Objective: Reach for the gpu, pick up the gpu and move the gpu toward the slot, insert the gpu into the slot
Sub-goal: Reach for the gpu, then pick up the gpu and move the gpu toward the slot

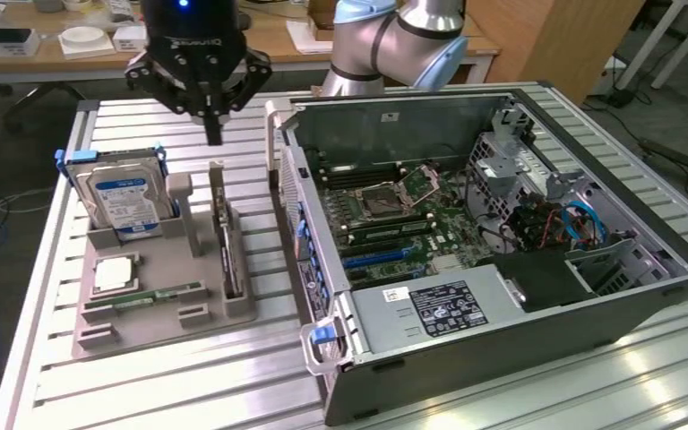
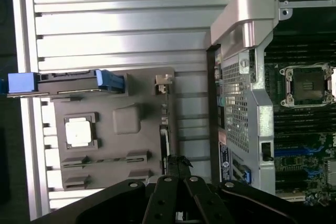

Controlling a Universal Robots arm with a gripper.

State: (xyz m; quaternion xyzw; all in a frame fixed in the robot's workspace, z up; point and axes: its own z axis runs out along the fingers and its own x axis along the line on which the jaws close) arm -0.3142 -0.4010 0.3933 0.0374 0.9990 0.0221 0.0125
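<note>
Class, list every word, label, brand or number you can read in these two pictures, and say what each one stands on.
"ROBOTIQ": faint white lettering on the body of the gripper, exterior view; only just legible.
Blue-white label on the hard drive: print too small to read.
Black sticker on the power supply: symbols and print too small to read.
Dark sticker on the computer case, wrist view: too blurred to read.

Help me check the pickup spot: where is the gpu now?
In the exterior view the gpu stands on edge in the grey holder, between the hard drive and the computer case, in that view's left half.
</note>
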